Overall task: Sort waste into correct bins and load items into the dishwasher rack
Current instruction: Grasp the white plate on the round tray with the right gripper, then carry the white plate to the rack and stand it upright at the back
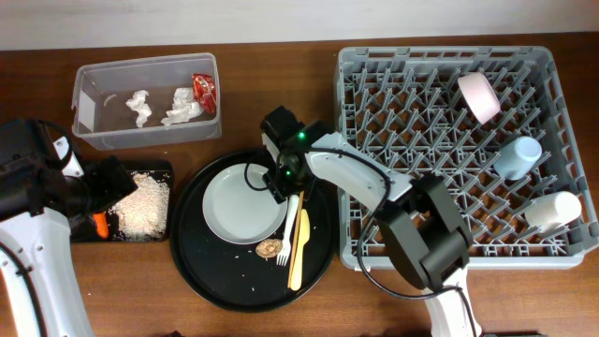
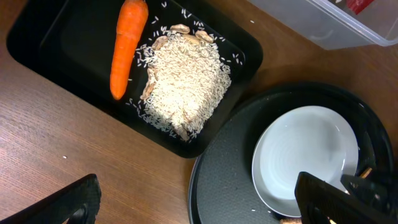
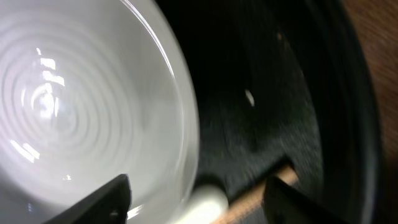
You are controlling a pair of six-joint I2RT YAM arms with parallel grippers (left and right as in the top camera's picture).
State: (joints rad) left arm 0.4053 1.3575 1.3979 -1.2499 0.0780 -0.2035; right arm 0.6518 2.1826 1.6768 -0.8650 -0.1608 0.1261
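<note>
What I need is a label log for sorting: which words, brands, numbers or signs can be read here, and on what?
No text can be read in any view.
Red wrapper in the clear tub: pale markings, too small and blurred to read.
Nothing else shows any print.

The left arm (image 1: 37,239) reaches in from the left edge, and the left tool (image 1: 114,183) points mostly downward with its fingers (image 2: 74,200) spread wide. The right arm (image 1: 374,183) stretches leftward from the near edge, elbow bent, and the right tool (image 1: 281,185) tips downward, fingers (image 3: 109,198) parted.
</note>
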